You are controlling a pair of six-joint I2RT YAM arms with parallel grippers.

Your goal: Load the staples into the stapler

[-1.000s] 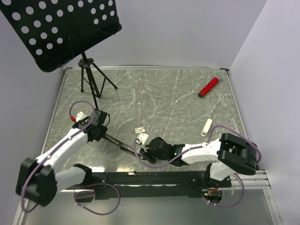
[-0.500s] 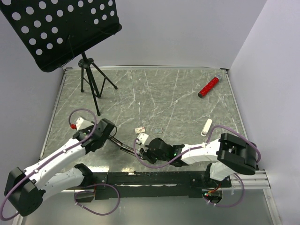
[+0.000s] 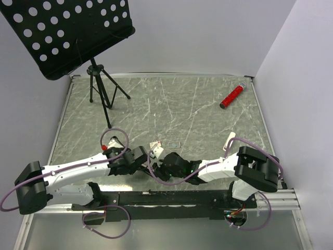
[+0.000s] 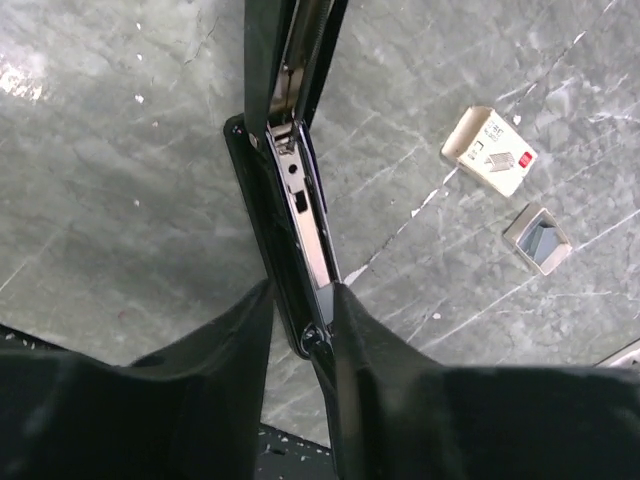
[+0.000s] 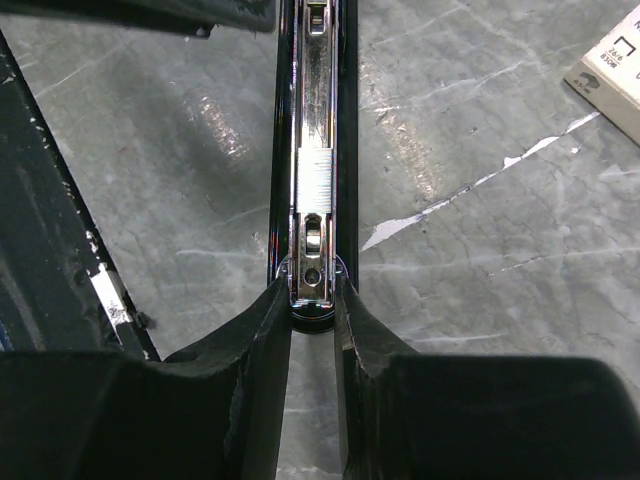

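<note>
**A:** Starting at the left gripper (image 4: 300, 325): how set?

**B:** Slightly open just above the stapler (image 4: 287, 170), not gripping it. At the right gripper (image 5: 313, 305): narrow, clamped on the tip of the silvery rail (image 5: 315, 130), channel facing up and uncovered.

**A:** Anything in the channel?

**B:** A finely ribbed block just ahead of the right fingertips. Staples or pusher, cannot tell.

**A:** And the supply?

**B:** Beyond the left fingertips and off to their right, lying on the marble table (image 4: 120, 150): cream box of staples (image 4: 488, 150), with the small grey tray piece (image 4: 537, 238) just beside it. Both apart from the stapler. Box corner showing far up-right of the right gripper too.

**A:** Handling, by the look?

**B:** Probably light, stiff and slick, being painted metal and polished rail. Hinged, so liable to swing or snap closed if held by one half only. Best gripped across the narrow flanks near an end, as the right gripper does here. Staple strip likely brittle. Box tiny and light, easy to crush or flick away, so a gentle pinch on its long sides.

**A:** Arm pose?

**B:** Both reaching low and inward, wrists close above the table, grippers nose to nose just in front of the bases. Left forearm stretched long from the left, right elbow folded back at the right.
</note>
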